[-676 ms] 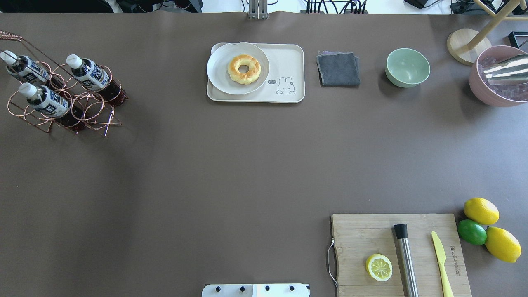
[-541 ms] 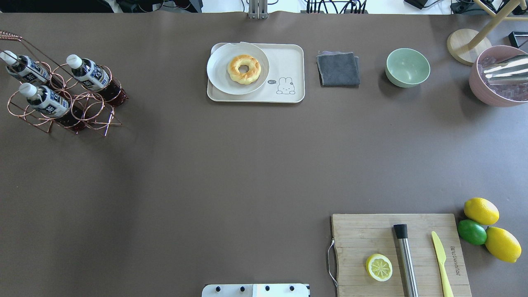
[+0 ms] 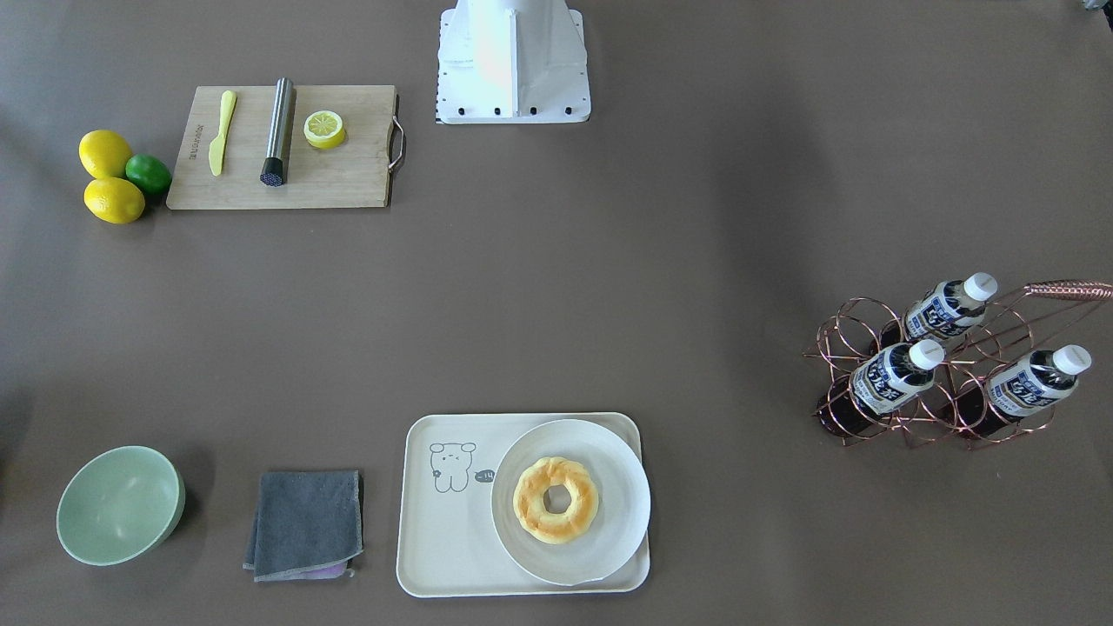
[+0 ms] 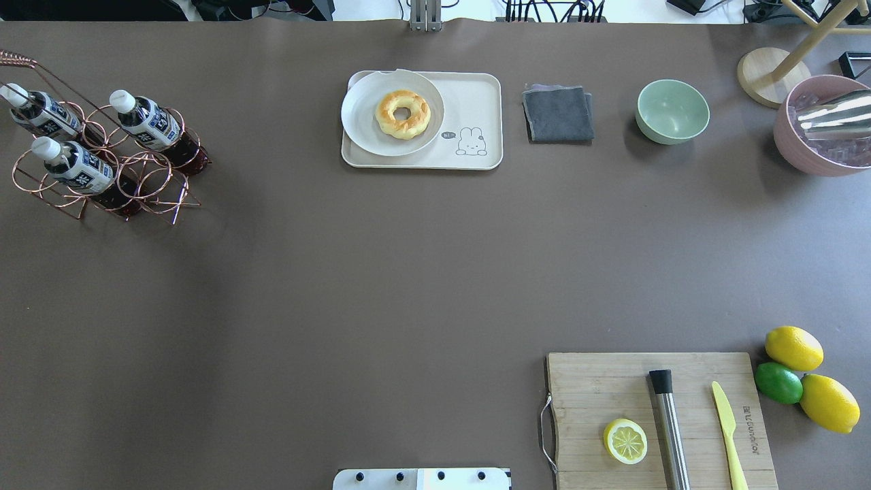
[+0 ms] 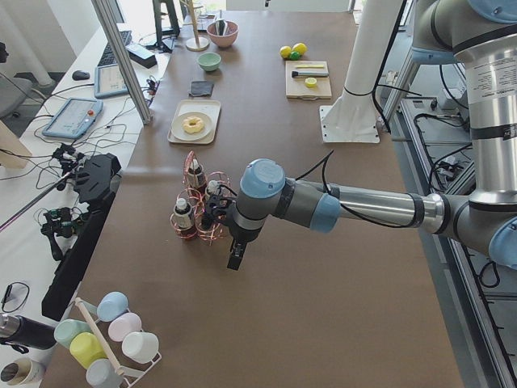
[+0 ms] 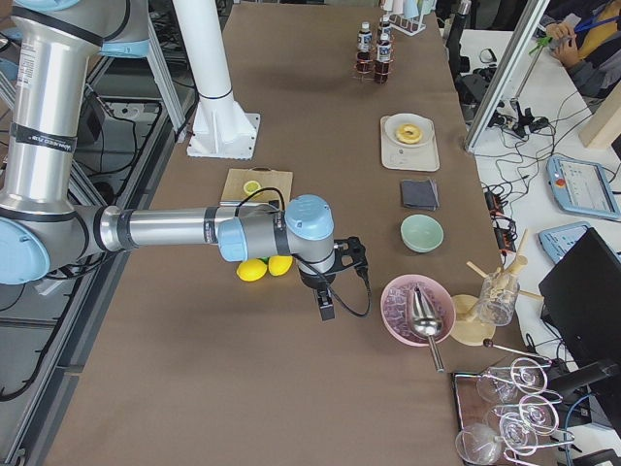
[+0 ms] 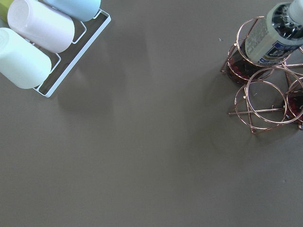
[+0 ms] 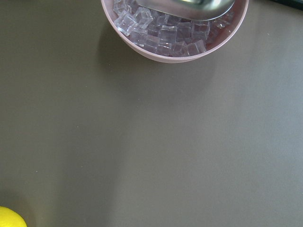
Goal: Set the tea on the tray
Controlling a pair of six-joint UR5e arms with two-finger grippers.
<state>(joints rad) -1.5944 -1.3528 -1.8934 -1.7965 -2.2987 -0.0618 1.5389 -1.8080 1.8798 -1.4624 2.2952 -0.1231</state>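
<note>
The left gripper (image 5: 235, 260) is hanging jaws-down over the bare table (image 4: 381, 286). It is out past the left end, just beside the rack (image 4: 133, 178) on the side away from the tray (image 4: 480, 102). Only the side view is showing it, so whether its jaws are spread or pressed together cannot be told. The right gripper (image 6: 326, 309) is hovering at the opposite end near the ice bowl (image 8: 170, 58), well apart from the work. Its state cannot be told either.

Farther out, the tea (image 4: 146, 122), one of three alike, is standing upright in the rack's copper rings, cap uppermost. It is the one closest to the tray, so it looks the easiest pick. The step in hand appears to be the left arm's approach to it.

To do it well, the gripper should be lining up with the upright bottle. It should close just under the cap, then draw the bottle out along its own axis so the base clears the ring without dragging the light wire frame.

Farthest, the tray is lying at the far edge. The plate (image 4: 360, 116) with the doughnut (image 4: 403, 114) is covering its left part. Only the strip around the drawing (image 4: 469, 141) is bare. The bottle should go there upright, clear of the plate's rim.
</note>
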